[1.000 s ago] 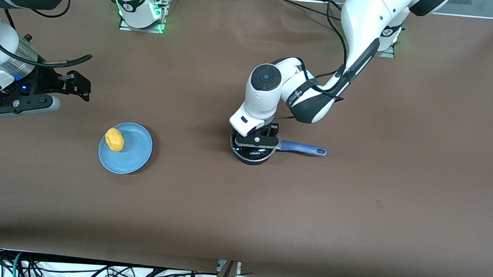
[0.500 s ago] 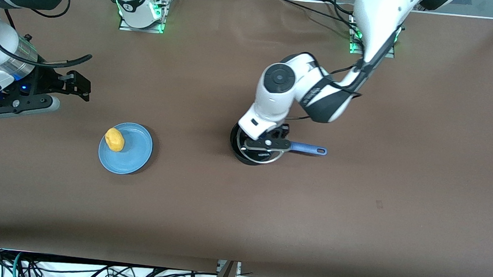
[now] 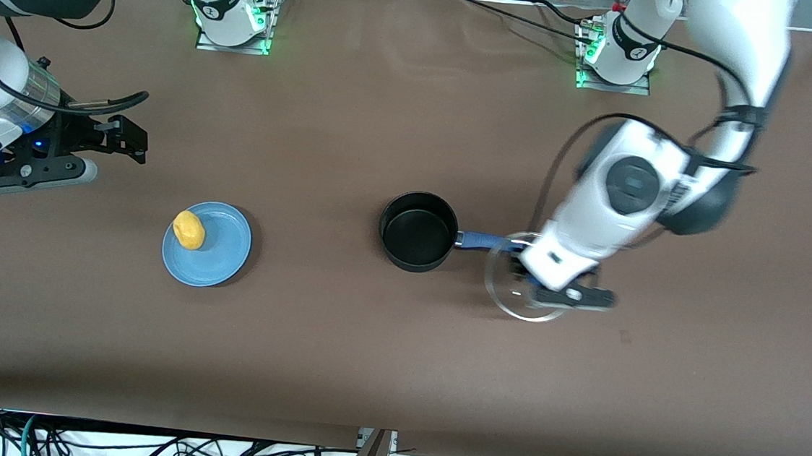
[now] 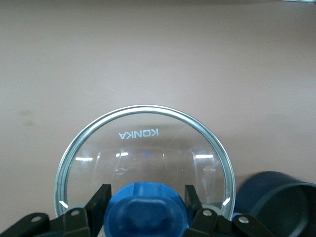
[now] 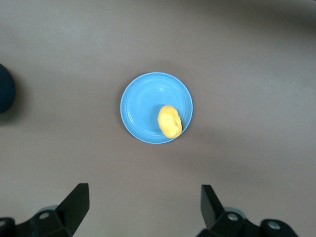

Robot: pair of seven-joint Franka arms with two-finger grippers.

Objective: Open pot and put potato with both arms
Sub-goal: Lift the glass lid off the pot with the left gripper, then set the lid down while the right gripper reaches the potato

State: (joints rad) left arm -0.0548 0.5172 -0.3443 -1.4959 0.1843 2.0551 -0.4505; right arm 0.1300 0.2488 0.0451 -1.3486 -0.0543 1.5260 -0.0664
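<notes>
Brown matting covers the whole bench (image 3: 337, 367), faintly wrinkled near the arm bases; cables are heaped below its nearest edge, and racks and wiring are cut off along the top of the front view. The right arm waits at its own end of the bench, its upper links cropped by the frame, and the right end effector (image 5: 144, 207) hangs over bare matting with its fingers spread wide and nothing between them. The left arm is blurred and its wrist hides much of the left end effector (image 4: 145, 205), which is clamped on the blue knob (image 4: 145, 210) of a glass lid (image 3: 526, 287); the lid is held over the matting beside the end of the pot's handle. The pot (image 3: 418, 230) stands uncovered near the middle of the bench, its blue handle pointing toward the left arm's end and partly hidden by the lid. A light-blue plate (image 3: 219, 257) lies well apart from it, toward the right arm's end. The potato (image 3: 189, 230) rests on the plate, close to its rim.
</notes>
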